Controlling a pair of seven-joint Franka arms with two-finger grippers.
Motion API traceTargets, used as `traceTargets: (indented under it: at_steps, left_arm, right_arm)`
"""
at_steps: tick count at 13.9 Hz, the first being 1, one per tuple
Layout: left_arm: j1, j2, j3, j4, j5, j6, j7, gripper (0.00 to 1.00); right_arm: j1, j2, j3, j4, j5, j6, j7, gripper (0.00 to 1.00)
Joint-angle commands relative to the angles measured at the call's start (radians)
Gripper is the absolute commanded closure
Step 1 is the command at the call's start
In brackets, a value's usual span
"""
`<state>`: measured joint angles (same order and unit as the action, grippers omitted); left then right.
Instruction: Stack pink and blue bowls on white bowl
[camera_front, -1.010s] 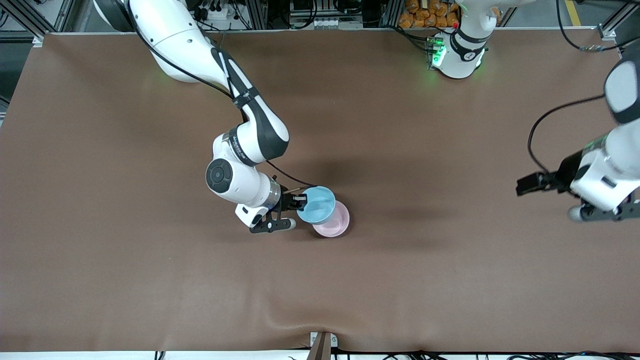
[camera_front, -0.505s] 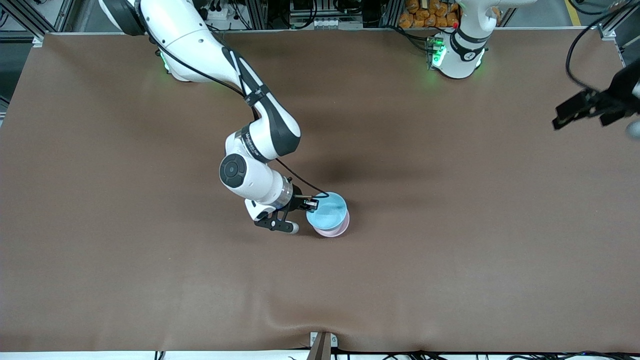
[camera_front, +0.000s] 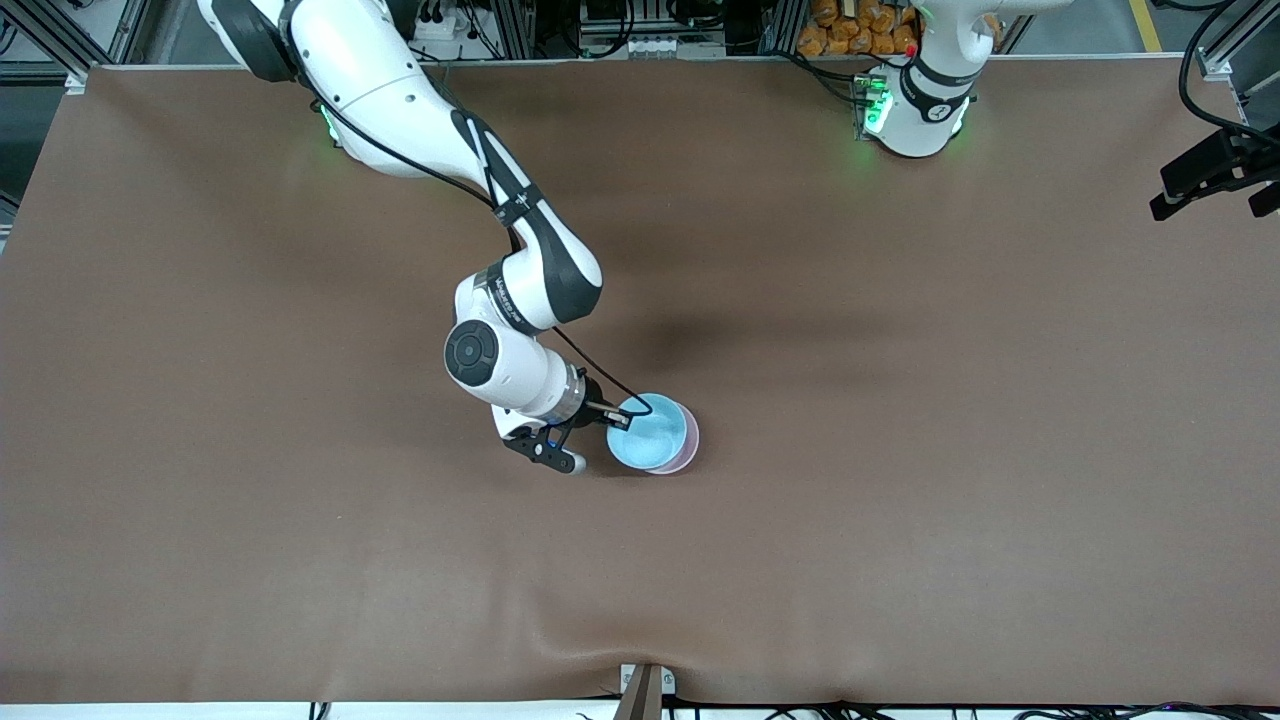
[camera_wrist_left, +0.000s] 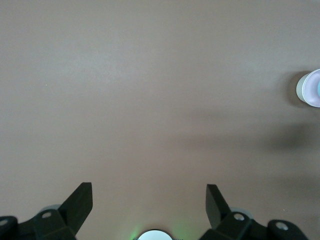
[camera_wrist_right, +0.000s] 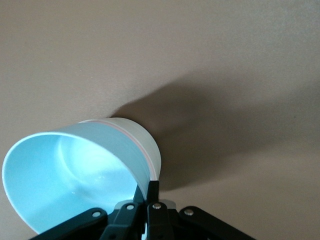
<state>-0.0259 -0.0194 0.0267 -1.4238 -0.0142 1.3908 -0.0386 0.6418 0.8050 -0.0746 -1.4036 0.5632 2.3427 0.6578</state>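
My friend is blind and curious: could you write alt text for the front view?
On a brown table, the right end effector grips the rim of a blue bowl, set into a pink bowl. The left end effector hangs open at the left arm's end of the table.

The round light-blue plastic-looking bowl (camera_wrist_right: 75, 175) looked smooth and faintly glossy; the pale pink plastic-looking bowl (camera_front: 688, 440) beneath likewise. The brown table covering (camera_front: 900, 500) appeared matt, slightly wrinkled.
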Motion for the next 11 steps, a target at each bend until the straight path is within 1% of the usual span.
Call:
traceTargets:
  at_steps: [1, 10, 11]
  left_arm:
    - [-0.002, -0.037, -0.004, -0.041, 0.022, 0.020, 0.016, 0.00]
    - [-0.006, -0.022, -0.013, -0.043, 0.020, 0.030, -0.001, 0.00]
    - [-0.006, -0.017, -0.013, -0.043, 0.019, 0.030, -0.003, 0.00]
  right_arm:
    - [0.009, 0.025, -0.004, 0.040, -0.011, -0.006, 0.031, 1.00]
    - [0.018, 0.031, -0.002, 0.040, -0.009, -0.006, 0.034, 1.00]
    - [0.021, 0.031, -0.002, 0.040, -0.011, -0.006, 0.034, 0.81]
